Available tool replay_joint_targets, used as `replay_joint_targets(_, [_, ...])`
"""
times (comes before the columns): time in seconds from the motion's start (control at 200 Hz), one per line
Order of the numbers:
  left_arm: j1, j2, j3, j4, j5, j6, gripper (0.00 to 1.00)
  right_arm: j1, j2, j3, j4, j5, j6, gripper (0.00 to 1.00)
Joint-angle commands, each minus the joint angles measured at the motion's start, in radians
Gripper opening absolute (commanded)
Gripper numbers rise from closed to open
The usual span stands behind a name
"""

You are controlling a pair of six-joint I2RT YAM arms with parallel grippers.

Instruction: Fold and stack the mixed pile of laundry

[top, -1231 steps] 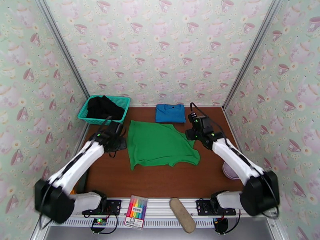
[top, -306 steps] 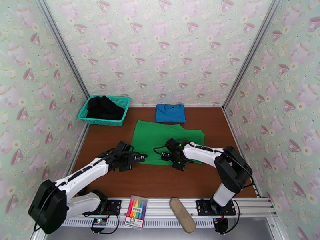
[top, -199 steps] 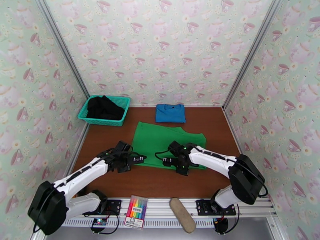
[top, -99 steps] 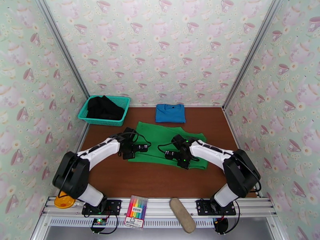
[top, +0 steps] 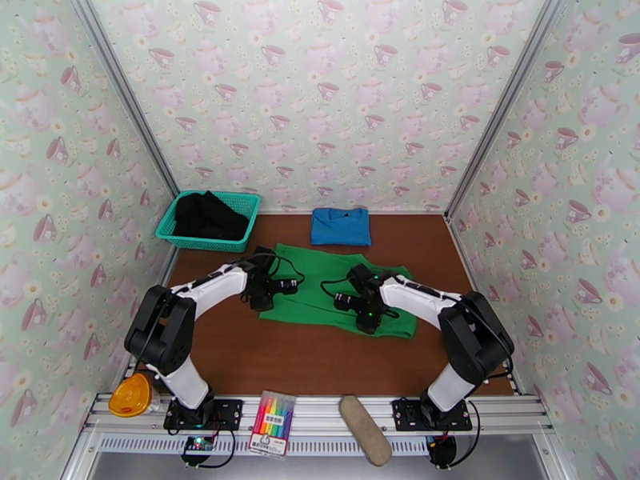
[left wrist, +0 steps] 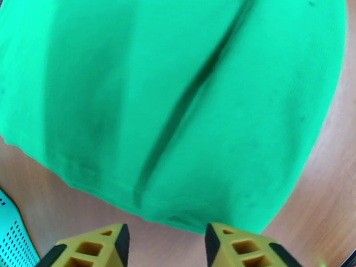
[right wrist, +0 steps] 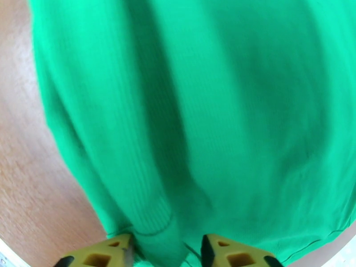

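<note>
Green garment [top: 320, 270] beneath two low, inward-reaching arms; left hand [left wrist: 165, 228] and right hand [right wrist: 167, 240] both apart (fold between right's fingers [right wrist: 224, 250]).

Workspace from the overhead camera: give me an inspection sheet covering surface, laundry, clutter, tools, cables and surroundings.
Surface: brown wooden table, bare near the front.
Laundry: green shirt folded mid-table; blue shirt folded at the far edge; black garment bunched in the teal basket.
Clutter: marker pack and tan oblong object on the front rail; orange object at the near left corner.
Tools: left tool open at the green shirt's edge, holding nothing; right tool open, a fold of the green shirt between its jaws.
Cables: black cables loop at both wrists over the green shirt.
Surroundings: teacup wallpaper, metal frame posts.
</note>
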Motion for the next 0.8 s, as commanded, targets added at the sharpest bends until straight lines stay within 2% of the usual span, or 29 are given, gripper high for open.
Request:
replay_joint_targets(0.0, [0.006,-0.064,0.023,0.081,-0.068,-0.057,0.58,-0.024,-0.102,0.027,0.026,0.010,0.041,0.55])
replay_joint_targets(0.095, [0.006,-0.156,0.021,0.192,-0.147,-0.089,0.62,-0.066,-0.211,0.047,0.049,-0.007,0.095,0.61])
replay_joint_targets(0.155, [0.010,-0.235,0.007,0.293,-0.189,-0.130,0.70,-0.103,-0.289,0.060,0.088,-0.041,0.139,0.63])
replay_joint_targets(0.195, [0.016,-0.287,0.000,0.360,-0.195,-0.170,0.79,-0.135,-0.342,0.058,0.133,-0.076,0.177,0.67])
replay_joint_targets(0.245, [0.021,-0.341,-0.009,0.445,-0.199,-0.249,0.98,-0.170,-0.398,0.047,0.210,-0.106,0.231,0.74])
replay_joint_targets(0.265, [0.023,-0.357,-0.007,0.471,-0.209,-0.292,1.00,-0.181,-0.420,0.037,0.242,-0.115,0.253,0.79])
replay_joint_targets(0.321, [0.025,-0.374,0.013,0.508,-0.240,-0.424,1.00,-0.203,-0.445,0.025,0.311,-0.145,0.296,0.92])
replay_joint_targets(0.376, [0.041,-0.334,0.106,0.407,-0.189,-0.502,1.00,-0.212,-0.420,0.054,0.309,-0.197,0.309,0.97])
replay_joint_targets(0.476, [0.058,-0.154,0.343,0.142,-0.111,-0.575,0.99,-0.215,-0.286,0.184,0.217,-0.236,0.264,0.90])
replay_joint_targets(0.591, [0.078,0.120,0.619,-0.120,0.015,-0.618,0.82,-0.215,-0.126,0.311,0.179,-0.221,0.217,0.87])
replay_joint_targets(0.681, [0.100,0.310,0.797,-0.229,0.098,-0.657,0.73,-0.215,-0.031,0.376,0.177,-0.218,0.138,0.87])
replay_joint_targets(0.796, [0.119,0.474,0.950,-0.286,0.149,-0.700,0.71,-0.223,0.091,0.456,0.152,-0.199,0.047,0.83])
